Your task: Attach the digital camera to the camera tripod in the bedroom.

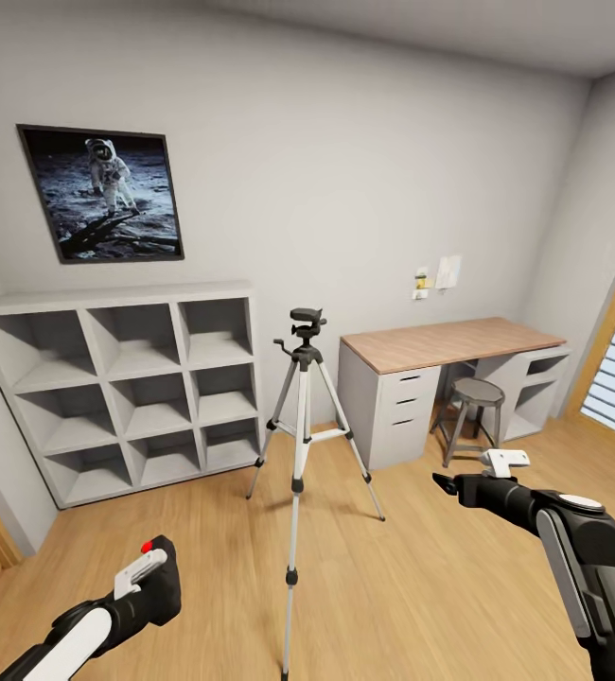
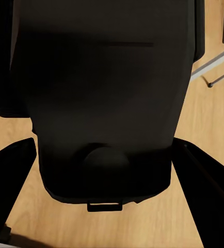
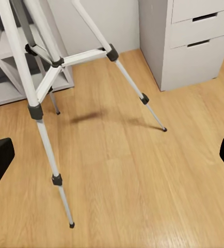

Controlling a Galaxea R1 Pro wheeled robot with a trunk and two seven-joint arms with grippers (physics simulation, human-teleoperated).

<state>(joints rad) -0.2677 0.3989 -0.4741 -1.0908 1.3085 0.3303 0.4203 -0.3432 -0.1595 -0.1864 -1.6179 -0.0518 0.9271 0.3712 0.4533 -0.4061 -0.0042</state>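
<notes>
the bedroom's wood floor [image 1: 421, 605] carries the camera tripod [image 1: 300, 416], upright between the cube shelving [image 1: 128, 388] and the worktop [image 1: 449, 342]. the left end effector [image 1: 151, 579] grasps the digital camera [image 2: 101, 103], held low. the right end effector [image 1: 451, 485] is released. best lift the camera level over the tripod head before lowering.

Left gripper [image 1: 151, 567] sits low, well short of the camera tripod [image 1: 300, 416], fingers clamped on the digital camera [image 2: 104, 103] — right gripper [image 1: 445, 482] reaches toward it, jaws spread, holding nothing.
</notes>
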